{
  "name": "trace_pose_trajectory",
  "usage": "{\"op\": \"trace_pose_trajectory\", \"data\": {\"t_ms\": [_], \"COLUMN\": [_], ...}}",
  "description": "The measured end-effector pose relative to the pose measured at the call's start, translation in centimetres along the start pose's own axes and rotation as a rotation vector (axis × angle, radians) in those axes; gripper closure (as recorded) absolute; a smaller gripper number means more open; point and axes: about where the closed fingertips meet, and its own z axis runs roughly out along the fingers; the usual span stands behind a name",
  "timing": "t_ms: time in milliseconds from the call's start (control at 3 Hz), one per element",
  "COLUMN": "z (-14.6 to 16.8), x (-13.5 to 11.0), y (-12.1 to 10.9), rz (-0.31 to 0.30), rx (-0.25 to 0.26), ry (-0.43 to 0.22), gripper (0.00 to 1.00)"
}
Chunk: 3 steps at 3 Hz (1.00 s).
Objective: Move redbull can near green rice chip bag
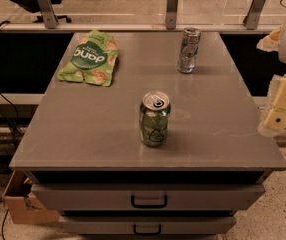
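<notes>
The redbull can (188, 50) is slim and silver-blue and stands upright at the back right of the grey table top (218, 119). The green rice chip bag (90, 58) lies flat at the back left, well apart from the can. My gripper (282, 109) is at the right edge of the view, off the table's right side, to the right of the can and nearer the front, and touches nothing.
A wider green soda can (154, 118) stands upright in the table's middle, toward the front. Two drawers with handles (149, 201) sit under the table top. A cardboard box (20, 204) is on the floor at the lower left. A glass railing with posts runs behind the table.
</notes>
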Motion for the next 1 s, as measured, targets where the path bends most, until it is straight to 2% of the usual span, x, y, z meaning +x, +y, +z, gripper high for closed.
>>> {"op": "trace_pose_trajectory", "data": {"t_ms": [333, 667, 1000], "z": [0.0, 0.3, 1.5], "x": [0.0, 0.0, 0.6], "y": [0.0, -0.7, -4.4], "rz": [0.000, 0.018, 0.081], "rx": [0.000, 0.022, 0.080], "ry": [0.000, -0.015, -0.117], "gripper": [0.00, 0.00, 0.00]}}
